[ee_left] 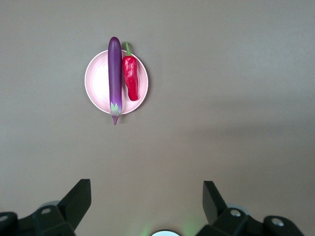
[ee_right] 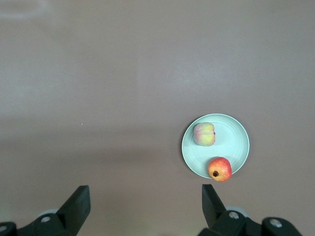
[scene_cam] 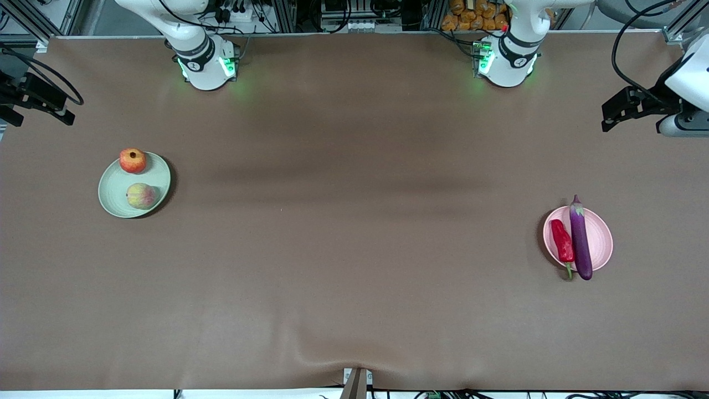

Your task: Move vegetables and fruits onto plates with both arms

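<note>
The purple eggplant (scene_cam: 580, 238) and the red chili pepper (scene_cam: 563, 242) lie side by side on the pink plate (scene_cam: 601, 238) toward the left arm's end of the table. The pomegranate (scene_cam: 133, 160) and the peach (scene_cam: 141, 195) sit on the mint green plate (scene_cam: 113, 188) toward the right arm's end. My left gripper (ee_left: 146, 196) is open and empty, high over bare table, with the eggplant (ee_left: 114, 73), chili (ee_left: 130, 77) and pink plate (ee_left: 93, 81) in its view. My right gripper (ee_right: 146, 199) is open and empty, high over bare table; its view shows the peach (ee_right: 204, 134), pomegranate (ee_right: 220, 168) and green plate (ee_right: 236, 140). Both grippers show in the front view.
The brown table cloth (scene_cam: 354, 249) covers the whole table. The two arm bases (scene_cam: 207, 64) (scene_cam: 507, 61) stand along the table's edge farthest from the front camera. Dark gear juts in at each end of the table (scene_cam: 33, 100) (scene_cam: 637, 105).
</note>
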